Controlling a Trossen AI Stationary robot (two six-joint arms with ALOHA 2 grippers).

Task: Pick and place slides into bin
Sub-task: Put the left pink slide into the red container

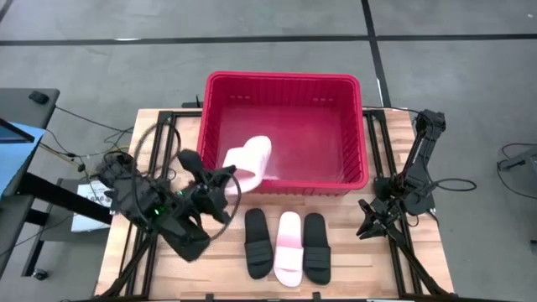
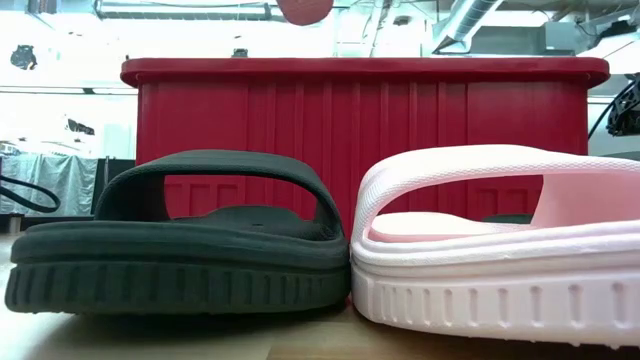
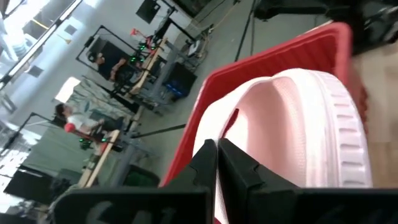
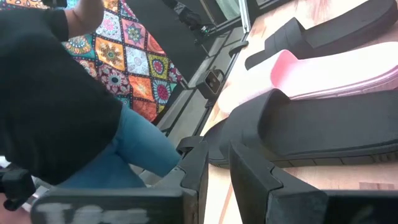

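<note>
I am working across the bench (image 1: 143, 252) from the left, where my left end effector (image 1: 220, 180) is clamped tight on 1 pale pink slide (image 1: 249, 162), its fingers (image 3: 233, 168) pinched together on the sandal's edge. I am holding that slide over the near rim of the red bin (image 1: 285, 81), its front half reaching over the bin's floor and its back end hanging over the rim, so it is being carried, not yet dropped. Inside the bin I am seeing no other slide, so I am counting 0 placed and this 1 partway there. Moving right, 3 slides are lying side by side on the bench just in front of the bin: a black slide (image 1: 258, 242), a second pink slide (image 1: 289, 247) touching it, and another black slide (image 1: 316, 247) on the far side. On the right, my right end effector (image 1: 367, 225) is waiting low near the bench edge, beside the 3, its fingers (image 4: 252, 171) standing slightly apart and gripping nothing. My judgement is that the job is in its early stage: release this slide, then fetch the other 3.
</note>
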